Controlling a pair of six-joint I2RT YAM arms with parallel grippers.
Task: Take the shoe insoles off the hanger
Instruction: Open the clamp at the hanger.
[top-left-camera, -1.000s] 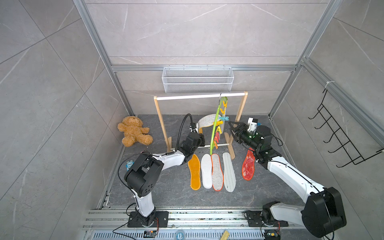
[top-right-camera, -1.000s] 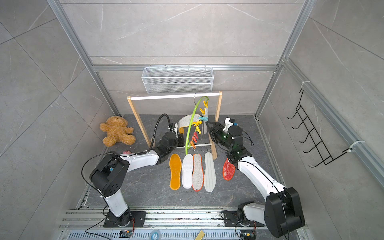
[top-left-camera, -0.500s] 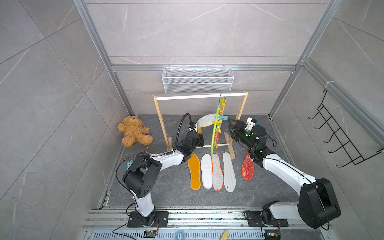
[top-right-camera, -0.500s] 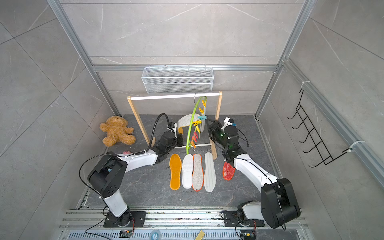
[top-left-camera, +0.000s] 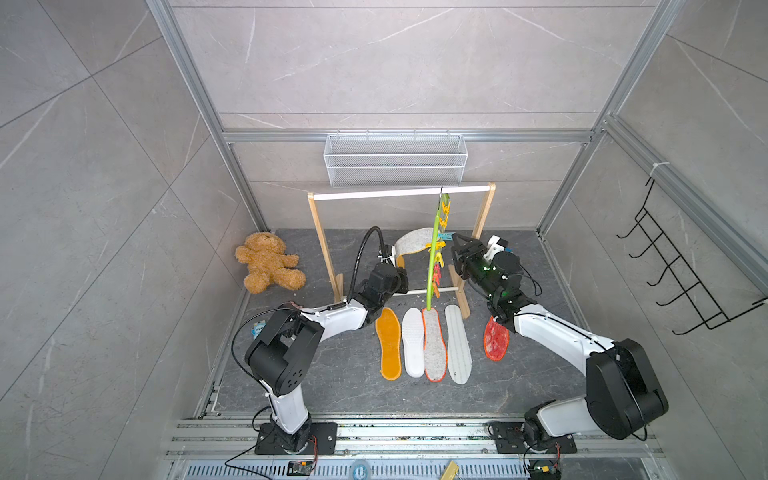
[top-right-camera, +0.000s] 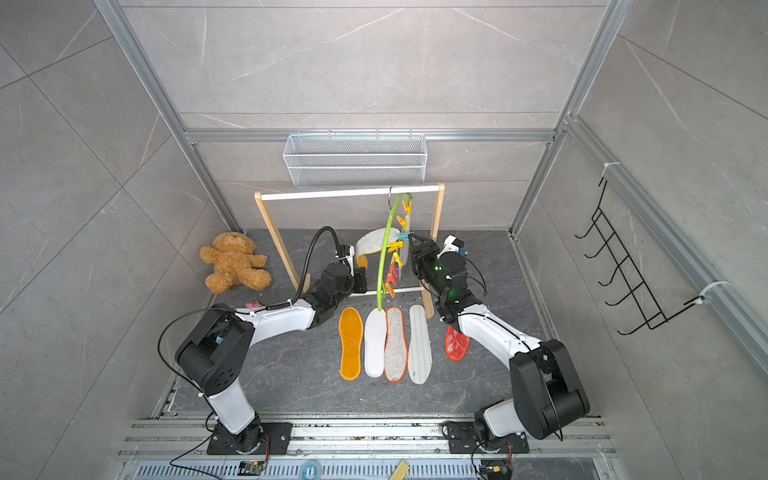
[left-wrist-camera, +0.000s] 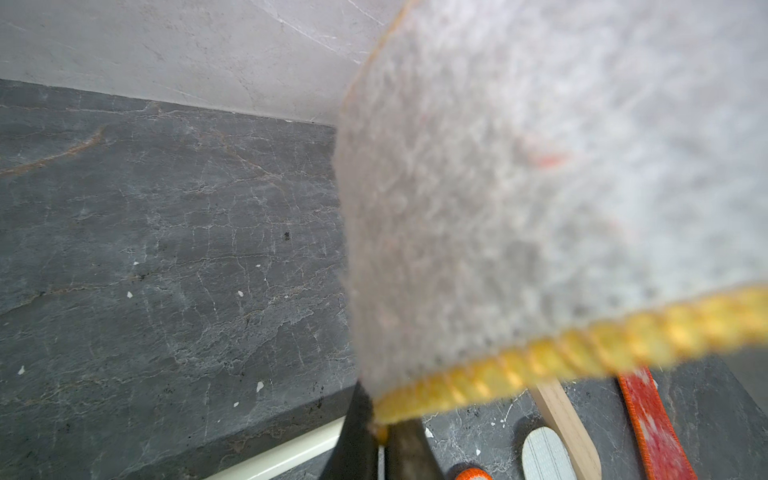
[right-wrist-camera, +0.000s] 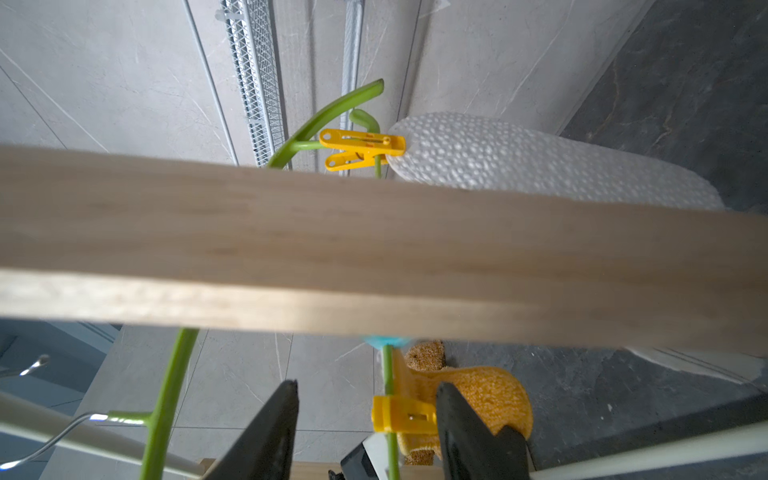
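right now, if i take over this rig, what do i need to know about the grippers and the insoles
Left gripper: shut on the felt insole, whose far end appears pinned by a yellow clip on the hanger.
Right gripper: open, jaws either side of that clip.
Done: five insoles lie on the floor: orange-yellow, white, orange-rimmed grey, striped, red mesh.
Left: free the felt insole, then the pale dotted insole, clipped higher up the hanger.
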